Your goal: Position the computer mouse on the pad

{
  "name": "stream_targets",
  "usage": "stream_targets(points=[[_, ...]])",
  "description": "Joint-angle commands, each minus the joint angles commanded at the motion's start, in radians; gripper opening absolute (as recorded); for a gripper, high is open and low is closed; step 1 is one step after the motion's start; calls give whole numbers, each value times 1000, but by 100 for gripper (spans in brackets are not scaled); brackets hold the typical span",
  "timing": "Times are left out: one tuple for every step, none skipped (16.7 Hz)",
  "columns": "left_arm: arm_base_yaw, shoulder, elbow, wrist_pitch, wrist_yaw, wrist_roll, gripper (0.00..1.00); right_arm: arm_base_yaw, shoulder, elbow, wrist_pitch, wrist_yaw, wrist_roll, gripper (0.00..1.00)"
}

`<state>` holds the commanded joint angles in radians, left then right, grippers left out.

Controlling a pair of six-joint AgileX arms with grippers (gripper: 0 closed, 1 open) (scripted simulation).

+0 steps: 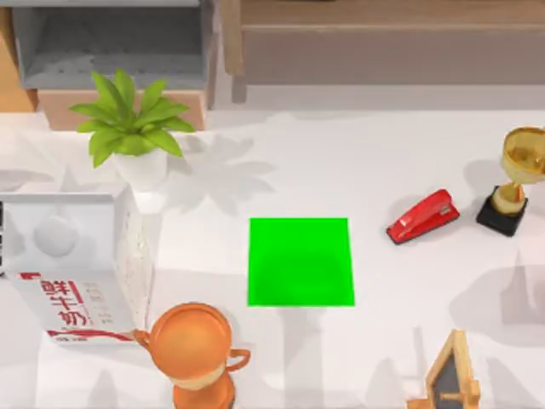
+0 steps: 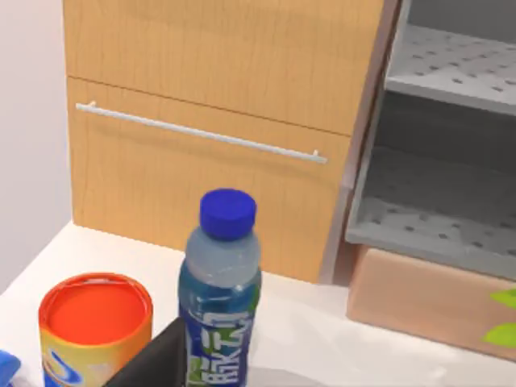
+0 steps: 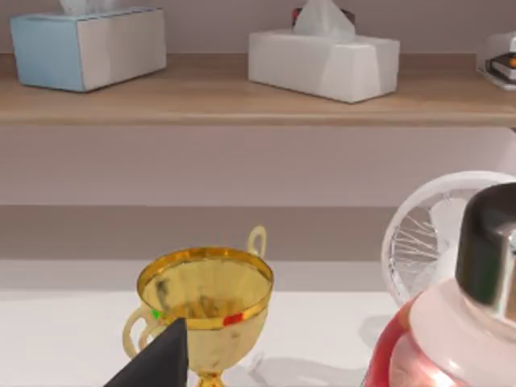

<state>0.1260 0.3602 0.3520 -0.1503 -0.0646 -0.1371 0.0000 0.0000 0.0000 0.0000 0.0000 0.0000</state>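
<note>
pad: the bright green square pad (image 1: 301, 262) lies flat near the middle of the white table (image 1: 366, 170). nothing sits on it.

computer mouse: i cannot tell where it is.

left side of the table: a big milk carton (image 1: 72, 268) with red letters stands close to the left edge. a small green plant in a white pot (image 1: 134, 132) is behind it. an orange trophy cup (image 1: 194, 349) stands at the front edge, just beside the carton.

right side of the table: a red stapler (image 1: 423, 216) lies well apart from the pad. a gold trophy (image 1: 513, 179) on a black base stands near the right edge. a small wooden-framed board (image 1: 451, 372) is at the front right.

left wrist view: a water bottle with a blue cap (image 2: 222, 294) stands beside an orange can (image 2: 95, 326), in front of a wooden drawer.

right wrist view: the gold trophy (image 3: 205, 302) stands below a shelf with two tissue boxes.

grippers: i cannot tell if the fingers are spread or closed on either arm.
</note>
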Motion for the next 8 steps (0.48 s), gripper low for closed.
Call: stream_targets(points=[[27, 93, 69, -53, -7, -25, 100, 0, 0, 0, 0, 0, 0, 100], [56, 194, 139, -115, -12, -49, 100, 0, 0, 0, 0, 0, 0, 100], [84, 302, 207, -184, -15, -72, 100, 0, 0, 0, 0, 0, 0, 100], [113, 413, 273, -258, -17, -95, 100, 0, 0, 0, 0, 0, 0, 100], [142, 524, 336, -334, -17, -117, 100, 0, 0, 0, 0, 0, 0, 100], [172, 633, 397, -410, -15, -138, 100, 0, 0, 0, 0, 0, 0, 100], [201, 735, 451, -485, -11, -158, 100, 0, 0, 0, 0, 0, 0, 100], [229, 829, 500, -557, -5, -176, 100, 0, 0, 0, 0, 0, 0, 100]])
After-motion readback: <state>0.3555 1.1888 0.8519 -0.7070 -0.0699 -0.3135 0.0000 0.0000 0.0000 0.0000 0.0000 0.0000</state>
